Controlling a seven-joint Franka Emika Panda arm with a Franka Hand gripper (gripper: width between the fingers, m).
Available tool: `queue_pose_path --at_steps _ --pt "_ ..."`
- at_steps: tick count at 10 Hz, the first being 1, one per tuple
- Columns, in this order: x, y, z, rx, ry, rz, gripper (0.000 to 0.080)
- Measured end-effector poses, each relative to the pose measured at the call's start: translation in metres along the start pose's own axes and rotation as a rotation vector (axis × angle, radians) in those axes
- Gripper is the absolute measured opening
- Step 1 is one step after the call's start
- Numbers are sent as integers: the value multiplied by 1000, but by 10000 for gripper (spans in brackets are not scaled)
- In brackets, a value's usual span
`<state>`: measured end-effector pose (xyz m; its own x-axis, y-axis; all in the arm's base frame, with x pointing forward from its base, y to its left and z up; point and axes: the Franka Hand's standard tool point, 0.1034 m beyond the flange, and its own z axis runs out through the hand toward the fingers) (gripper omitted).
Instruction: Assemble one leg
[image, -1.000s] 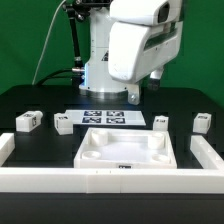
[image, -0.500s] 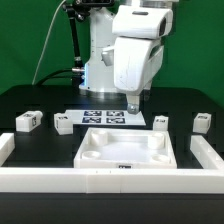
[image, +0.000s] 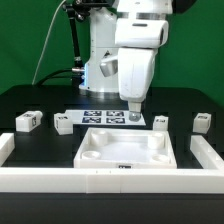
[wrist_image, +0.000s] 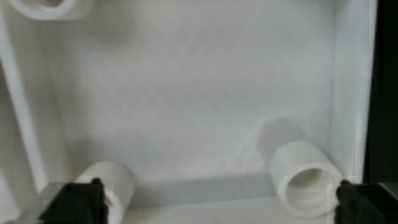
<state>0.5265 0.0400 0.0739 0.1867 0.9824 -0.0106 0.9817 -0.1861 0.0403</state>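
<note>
Four legs, small white tagged blocks, lie on the black table: two at the exterior view's left (image: 27, 121) (image: 63, 124) and two at its right (image: 160, 122) (image: 203, 122). The large flat white square piece (image: 125, 150) with round corner sockets lies in front of them. My gripper (image: 134, 108) hangs over the middle of that piece, between the two pairs of legs and touching none. In the wrist view my gripper (wrist_image: 224, 206) is open and empty, with dark fingertips (wrist_image: 75, 205) on either side. Below it are the square piece (wrist_image: 196, 90) and its sockets (wrist_image: 306, 175).
The marker board (image: 100, 117) lies behind the square piece. A white raised border (image: 110, 184) runs along the front and up both sides (image: 8, 148). The robot's base (image: 95, 60) stands at the back.
The gripper has swung toward the exterior view's left and come down a little over the middle of the square piece. The parts have not moved.
</note>
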Motion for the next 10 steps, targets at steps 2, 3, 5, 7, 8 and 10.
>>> queue_pose_path --at_steps 2,3,5,7,8,10 --pt "-1 -16 13 17 -10 -67 650" --pt "-2 -15 13 17 -10 -66 650" --pt "-2 -15 14 18 -10 -65 650" --pt "-9 -25 29 26 -3 -59 650" --pt "-15 -38 41 44 0 -51 650" --pt "-15 -49 56 50 10 -51 650"
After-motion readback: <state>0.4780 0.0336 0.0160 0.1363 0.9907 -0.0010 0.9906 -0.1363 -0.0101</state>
